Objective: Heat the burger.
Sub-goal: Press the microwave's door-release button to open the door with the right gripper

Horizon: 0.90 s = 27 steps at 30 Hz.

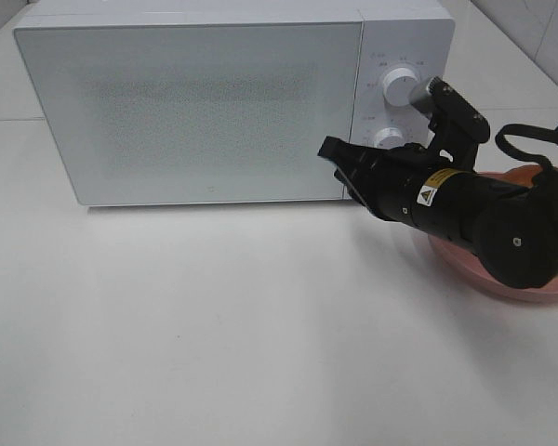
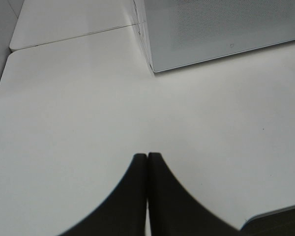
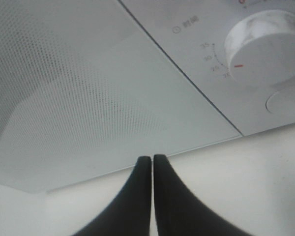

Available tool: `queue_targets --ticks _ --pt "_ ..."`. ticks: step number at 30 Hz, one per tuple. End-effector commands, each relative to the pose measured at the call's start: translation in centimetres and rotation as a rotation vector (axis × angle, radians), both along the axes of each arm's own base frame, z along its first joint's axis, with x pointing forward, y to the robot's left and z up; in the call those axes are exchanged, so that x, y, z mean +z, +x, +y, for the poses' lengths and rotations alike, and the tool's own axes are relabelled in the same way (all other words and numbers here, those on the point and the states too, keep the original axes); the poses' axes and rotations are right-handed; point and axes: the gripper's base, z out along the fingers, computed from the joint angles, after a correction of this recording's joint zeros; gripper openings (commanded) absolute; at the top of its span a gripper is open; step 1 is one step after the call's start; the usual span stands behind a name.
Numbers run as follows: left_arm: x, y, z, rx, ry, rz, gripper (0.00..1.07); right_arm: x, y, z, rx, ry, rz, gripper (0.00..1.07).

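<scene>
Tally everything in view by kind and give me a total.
Microwave: 1
Knobs: 2, upper knob and lower knob
Pink plate: 1
Grippers: 2, left gripper and right gripper
Total: 6

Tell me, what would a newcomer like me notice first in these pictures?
A big white microwave, door shut, fills the back of the table in the high view. A black robot arm reaches in from the right, its hand pinched shut near the door's lower right corner, by the lower knob. A pink plate peeks out beneath that arm.
</scene>
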Motion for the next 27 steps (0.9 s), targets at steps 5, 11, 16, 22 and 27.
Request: queue_targets --ticks 5,11,16,22,27 --pt "0.0 -0.2 0.0 0.000 -0.006 -0.031 0.00 -0.1 0.7 0.2 -0.154 0.298 0.063 0.02" --pt "0.0 -0.2 0.0 0.000 -0.006 -0.031 0.00 -0.8 1.1 -0.7 -0.330 0.424 0.132 0.02" --pt "0.0 -0.2 0.0 0.000 -0.006 -0.031 0.00 -0.9 1.2 -1.0 -0.380 0.441 0.140 0.02" --pt "0.0 -0.2 0.0 0.000 -0.006 -0.031 0.00 -1.8 1.5 -1.4 -0.467 0.457 0.165 0.02" --pt "0.0 -0.2 0.0 0.000 -0.006 -0.031 0.00 -2.6 2.6 -0.9 -0.485 0.494 0.152 0.02"
